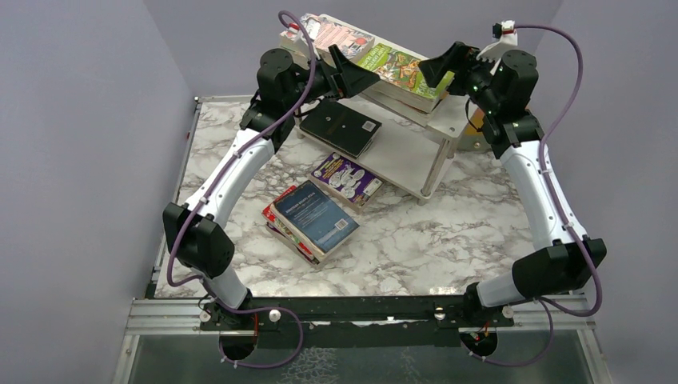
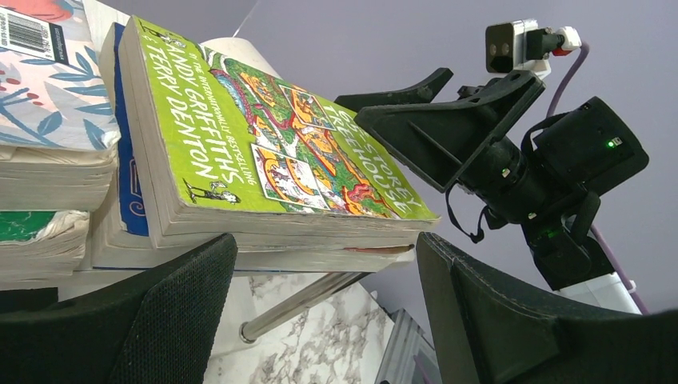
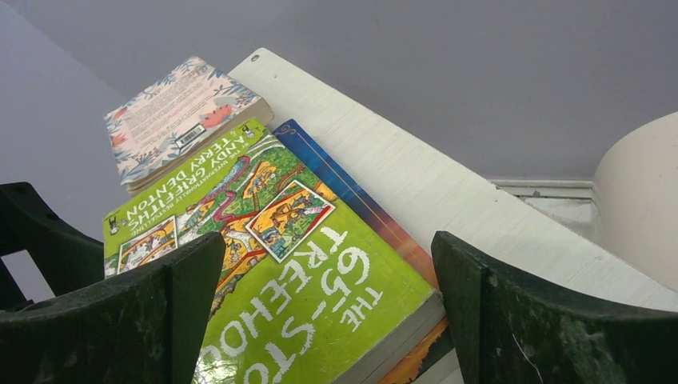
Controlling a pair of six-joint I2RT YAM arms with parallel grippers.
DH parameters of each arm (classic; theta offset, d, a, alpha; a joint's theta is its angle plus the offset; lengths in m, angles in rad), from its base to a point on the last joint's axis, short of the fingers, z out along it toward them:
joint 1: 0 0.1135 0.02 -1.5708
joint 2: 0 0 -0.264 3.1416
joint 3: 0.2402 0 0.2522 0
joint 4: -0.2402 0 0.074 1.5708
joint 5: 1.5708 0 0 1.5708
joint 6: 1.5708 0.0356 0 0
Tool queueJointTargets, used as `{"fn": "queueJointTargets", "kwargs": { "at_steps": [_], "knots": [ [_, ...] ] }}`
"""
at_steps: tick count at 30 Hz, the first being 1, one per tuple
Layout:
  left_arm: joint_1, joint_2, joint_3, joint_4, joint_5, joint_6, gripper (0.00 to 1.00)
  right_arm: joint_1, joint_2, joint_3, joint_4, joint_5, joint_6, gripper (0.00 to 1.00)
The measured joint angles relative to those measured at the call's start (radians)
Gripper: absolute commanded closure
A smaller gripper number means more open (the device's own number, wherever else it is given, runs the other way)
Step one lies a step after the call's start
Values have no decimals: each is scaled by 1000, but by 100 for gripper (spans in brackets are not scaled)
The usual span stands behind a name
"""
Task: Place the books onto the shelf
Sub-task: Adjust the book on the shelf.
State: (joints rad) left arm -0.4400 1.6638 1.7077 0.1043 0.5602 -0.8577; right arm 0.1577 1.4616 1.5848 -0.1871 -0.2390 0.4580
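Flat on the top tier of the shelf (image 1: 400,156): green Treehouse book (image 1: 397,66), stacked over others, pink-patterned book (image 1: 340,36) alongside. Black book (image 1: 341,126) on the lower board. Yet to go up, down on the marble table (image 1: 448,240): purple cartoon book (image 1: 346,179) and a blue-topped pile (image 1: 313,218). Flanking the green cover, left gripper (image 1: 356,74) and right gripper (image 1: 438,66), both spread wide, holding nothing. Roughly halfway, by the look.
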Motion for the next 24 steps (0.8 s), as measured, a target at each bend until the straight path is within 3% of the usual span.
{"fn": "queueJointTargets", "kwargs": {
  "at_steps": [18,19,21,24],
  "knots": [
    [-1,13,16,-47,-27,37,20,-1,-34,-8,-11,72,-21,0],
    [-2,6,19,-70,-46,52,18,0,-36,-7,-18,95,-26,0],
    [-5,-10,19,-117,-87,82,3,0,-41,0,-36,144,-40,0],
    [-5,-59,20,-206,-171,132,1,0,-50,11,-54,208,-67,0]
  ]
}}
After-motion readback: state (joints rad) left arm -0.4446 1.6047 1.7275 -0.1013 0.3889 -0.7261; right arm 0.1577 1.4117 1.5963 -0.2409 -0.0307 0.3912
